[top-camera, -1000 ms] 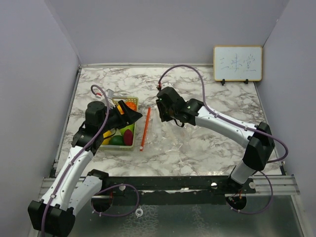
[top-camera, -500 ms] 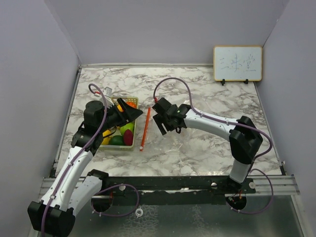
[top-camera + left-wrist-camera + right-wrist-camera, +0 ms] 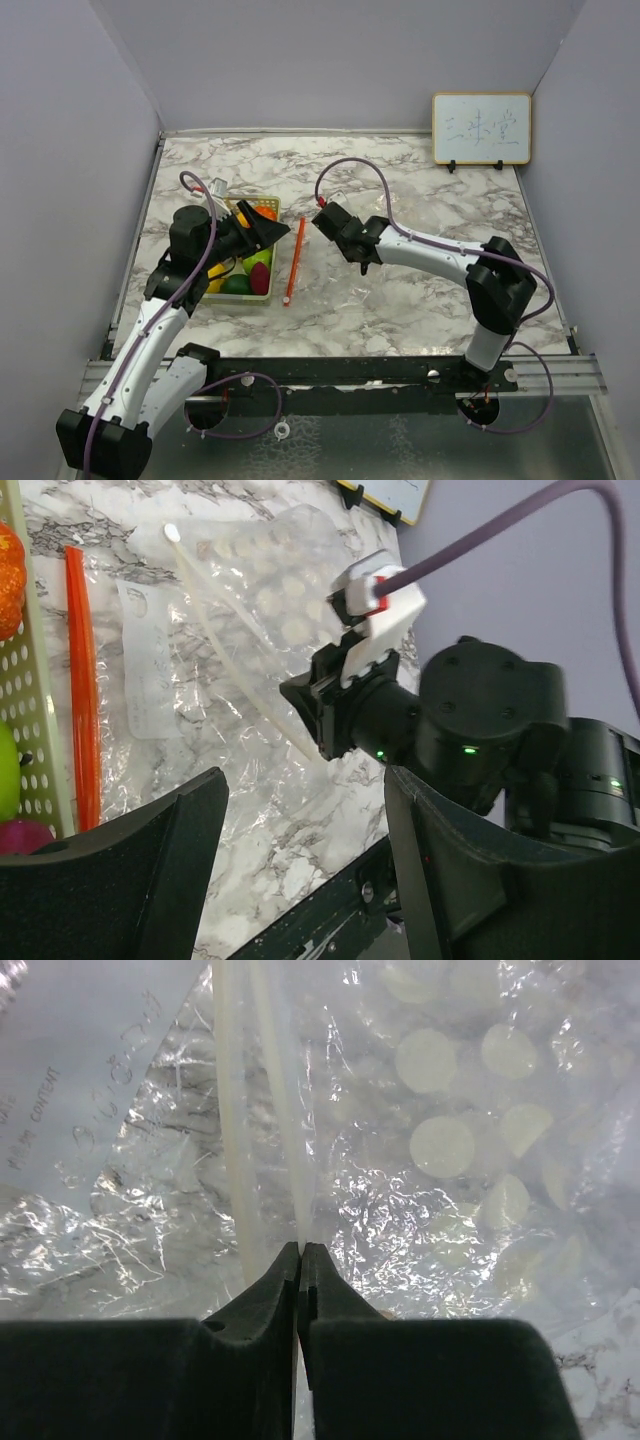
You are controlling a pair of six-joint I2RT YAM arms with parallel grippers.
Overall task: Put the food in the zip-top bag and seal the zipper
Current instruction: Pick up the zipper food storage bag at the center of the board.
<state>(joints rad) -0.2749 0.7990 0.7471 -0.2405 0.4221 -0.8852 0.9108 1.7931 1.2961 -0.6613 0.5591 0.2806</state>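
My right fingers (image 3: 268,1298) are pinched shut on the bag (image 3: 440,1150) by its white strip. I should lift slowly so it won't slip. My left fingers (image 3: 120,880) are open and empty.

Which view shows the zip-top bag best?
Left wrist: it shows nearly the whole zip-top bag on the marble table, orange strip beside the basket. Right wrist shows only part of it up close, pinched in the right gripper; top external barely shows the clear plastic.
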